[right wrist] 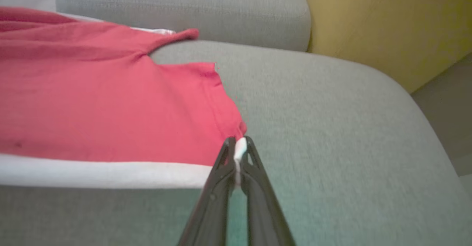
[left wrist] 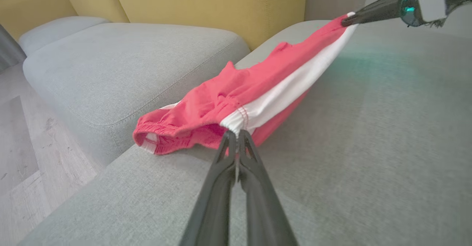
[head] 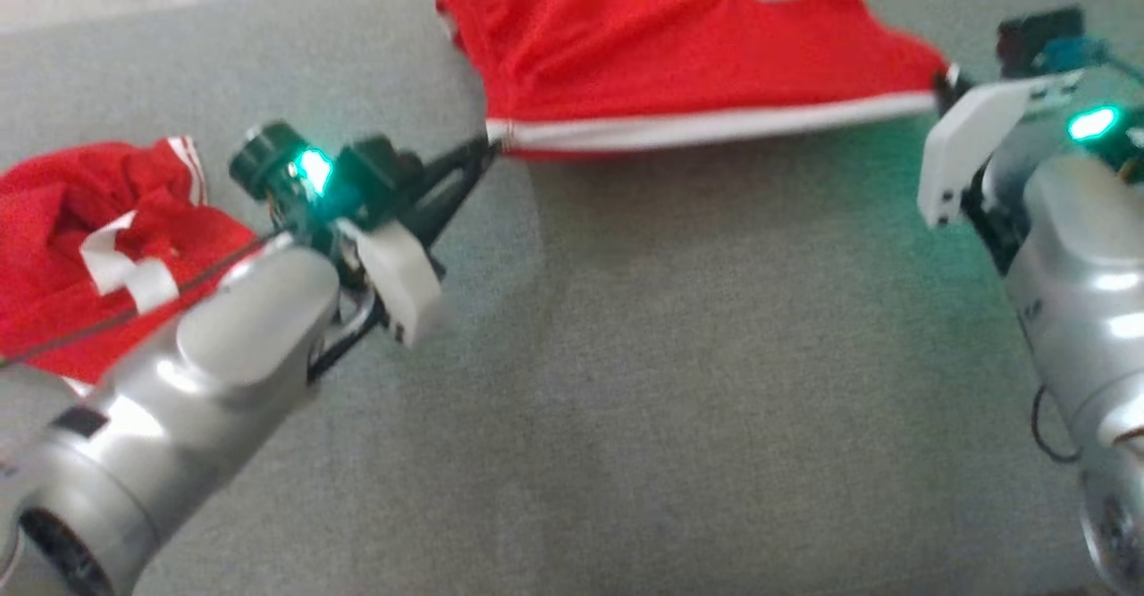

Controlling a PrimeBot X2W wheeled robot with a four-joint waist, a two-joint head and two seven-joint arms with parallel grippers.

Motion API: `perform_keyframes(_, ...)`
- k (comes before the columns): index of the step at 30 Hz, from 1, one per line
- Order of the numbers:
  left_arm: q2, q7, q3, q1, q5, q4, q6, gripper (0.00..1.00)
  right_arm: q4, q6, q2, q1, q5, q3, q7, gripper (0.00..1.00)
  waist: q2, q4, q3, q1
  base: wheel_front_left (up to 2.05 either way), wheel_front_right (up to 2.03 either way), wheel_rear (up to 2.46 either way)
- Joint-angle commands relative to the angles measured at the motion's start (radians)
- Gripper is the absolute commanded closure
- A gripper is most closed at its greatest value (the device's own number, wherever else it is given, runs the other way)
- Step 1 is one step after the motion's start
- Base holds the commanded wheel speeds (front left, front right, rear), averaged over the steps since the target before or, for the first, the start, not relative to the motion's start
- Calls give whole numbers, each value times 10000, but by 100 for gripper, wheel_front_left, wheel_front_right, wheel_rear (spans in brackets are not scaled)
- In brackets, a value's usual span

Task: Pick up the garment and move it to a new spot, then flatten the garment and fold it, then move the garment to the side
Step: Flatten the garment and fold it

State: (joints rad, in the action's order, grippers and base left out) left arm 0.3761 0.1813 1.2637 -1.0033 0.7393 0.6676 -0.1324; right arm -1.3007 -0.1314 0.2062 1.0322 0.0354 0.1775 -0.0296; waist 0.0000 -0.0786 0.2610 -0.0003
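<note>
The garment (head: 661,51) is a pair of red shorts with a white side stripe, stretched taut across the grey cushion (head: 626,381). My left gripper (head: 490,142) is shut on the stripe's left end, which the left wrist view shows as the elastic waistband corner (left wrist: 236,122). My right gripper (head: 943,85) is shut on the stripe's right end, pinching the white hem (right wrist: 239,152). The near striped edge hangs lifted between the two grippers; the far part of the garment (right wrist: 92,106) trails on the cushion toward its back edge.
A second crumpled red garment with white stripes (head: 80,247) lies at the left, behind my left forearm. A neighbouring grey seat (left wrist: 121,65) and yellow backrests (left wrist: 206,6) lie beyond the cushion. Wood floor (left wrist: 22,157) drops off past the cushion's far edge.
</note>
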Motion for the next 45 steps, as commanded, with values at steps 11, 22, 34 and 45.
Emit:
perform_keyframes(11,879,-223,-60,2233,470,-2021,619,100,2092,7,1052,-2518,3394,2954,-2169,100,0,-100,-2463,3,0,0,0)
perform_keyframes(22,1651,-722,-291,3510,904,-4927,2290,100,7234,7,3883,-5163,6093,2536,-3593,100,0,156,-2686,3,0,0,0)
perform_keyframes(34,1167,-843,-1314,2263,1063,-4557,3209,100,8654,7,2736,-4348,3954,-238,-3149,100,0,793,-954,3,0,0,0)
perform_keyframes(45,100,-1130,-1416,620,785,-3130,3023,100,7072,7,1811,-1472,2216,-604,-2576,100,0,1798,946,3,0,0,0)
